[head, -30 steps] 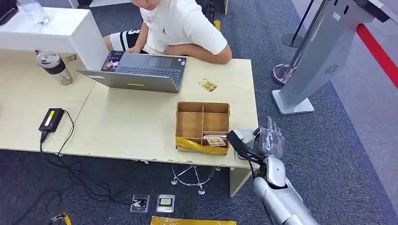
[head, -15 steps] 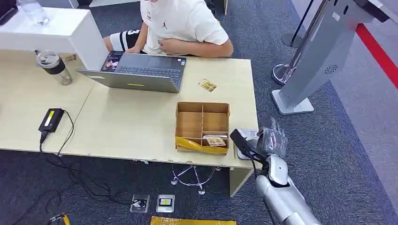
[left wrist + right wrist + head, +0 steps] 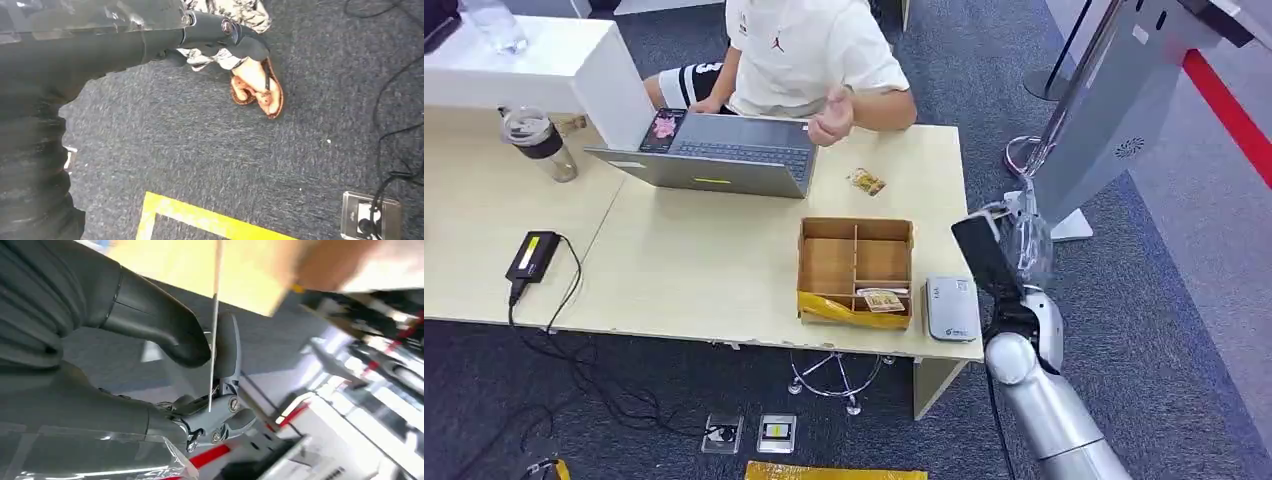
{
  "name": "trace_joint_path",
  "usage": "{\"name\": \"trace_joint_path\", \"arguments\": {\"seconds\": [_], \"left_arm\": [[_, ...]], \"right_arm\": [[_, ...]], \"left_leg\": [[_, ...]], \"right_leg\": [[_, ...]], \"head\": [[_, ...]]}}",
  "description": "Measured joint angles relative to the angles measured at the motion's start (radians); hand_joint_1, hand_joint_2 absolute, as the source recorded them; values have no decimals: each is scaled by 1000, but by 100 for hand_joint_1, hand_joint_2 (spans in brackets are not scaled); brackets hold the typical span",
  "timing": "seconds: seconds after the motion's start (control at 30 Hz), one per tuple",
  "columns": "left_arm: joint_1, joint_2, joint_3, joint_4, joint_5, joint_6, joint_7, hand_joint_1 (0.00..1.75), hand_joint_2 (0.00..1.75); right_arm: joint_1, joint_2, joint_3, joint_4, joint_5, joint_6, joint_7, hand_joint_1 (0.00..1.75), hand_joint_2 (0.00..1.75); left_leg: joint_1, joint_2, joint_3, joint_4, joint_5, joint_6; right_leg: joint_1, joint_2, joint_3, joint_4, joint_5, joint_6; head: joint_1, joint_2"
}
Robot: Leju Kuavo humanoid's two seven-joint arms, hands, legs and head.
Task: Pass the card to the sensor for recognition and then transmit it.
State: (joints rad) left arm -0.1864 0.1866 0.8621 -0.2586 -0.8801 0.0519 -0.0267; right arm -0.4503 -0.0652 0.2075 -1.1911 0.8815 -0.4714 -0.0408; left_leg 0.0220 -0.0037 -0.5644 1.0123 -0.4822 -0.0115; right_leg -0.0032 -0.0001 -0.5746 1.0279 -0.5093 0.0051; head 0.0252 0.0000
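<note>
My right hand (image 3: 1021, 243) is raised beside the table's right edge, past the end of the table top. It pinches a thin pale card (image 3: 985, 257) between thumb and finger; in the right wrist view the card (image 3: 214, 325) shows edge-on between the thumb and fingers (image 3: 227, 347). The grey-white sensor (image 3: 951, 308) lies flat on the table's front right corner, below and left of the hand, uncovered. My left hand (image 3: 210, 30) hangs over the carpet with its fingers stretched out, holding nothing.
A divided cardboard box (image 3: 856, 262) with another card (image 3: 882, 299) stands left of the sensor. A loose card (image 3: 866, 181) lies behind it. A seated person (image 3: 809, 50) with a lifted hand works at a laptop (image 3: 724, 155). A grey kiosk (image 3: 1104, 120) stands to the right.
My right hand has lifted off the sensor and moved up and to the right with the card, uncovering the sensor. The person has raised a hand from the table.
</note>
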Motion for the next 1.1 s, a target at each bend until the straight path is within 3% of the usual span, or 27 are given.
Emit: {"name": "trace_joint_path", "arguments": {"seconds": [0.13, 0.33, 0.5, 0.67, 0.9, 1.1], "left_arm": [[-1, 11, -10, 5, -13, -26, -41, 0, 175], [-1, 25, -35, 12, -35, -44, -87, 0, 175], [-2, 34, -63, 13, -46, -49, -117, 0, 175], [0, 41, -82, 13, -49, -49, -126, 0, 175], [5, 42, -100, 13, -45, -43, -126, 0, 175], [9, 42, -106, 13, -46, -39, -125, 0, 175]], "right_arm": [[-101, 8, 0, -72, 20, 51, -24, 175, 175], [-240, 54, 19, -47, 102, 77, -48, 175, 175], [-373, 91, 61, 97, 234, 88, -40, 175, 175], [-473, 121, 115, 281, 374, 120, 18, 175, 175], [-526, 142, 173, 487, 490, 129, 92, 175, 175], [-546, 142, 188, 566, 511, 127, 101, 175, 175]], "left_leg": [[0, 1, 0, 0, 0, 0], [0, 0, -1, 0, 1, -1], [0, 0, -2, 0, 1, -1], [0, -2, -2, 0, 1, -1], [0, -4, -2, 0, 1, -1], [0, -4, -2, 0, 1, -1]], "right_leg": [[0, 0, 0, 0, 1, 0], [0, 0, -1, 1, 1, 0], [0, -1, -1, 1, 0, 0], [0, -1, -1, 1, 0, 0], [0, -3, -1, 1, 0, 0], [0, -3, -2, 0, 0, 0]], "head": [[0, 0], [0, 0], [0, 0], [0, 0], [0, 0], [0, 0]]}}
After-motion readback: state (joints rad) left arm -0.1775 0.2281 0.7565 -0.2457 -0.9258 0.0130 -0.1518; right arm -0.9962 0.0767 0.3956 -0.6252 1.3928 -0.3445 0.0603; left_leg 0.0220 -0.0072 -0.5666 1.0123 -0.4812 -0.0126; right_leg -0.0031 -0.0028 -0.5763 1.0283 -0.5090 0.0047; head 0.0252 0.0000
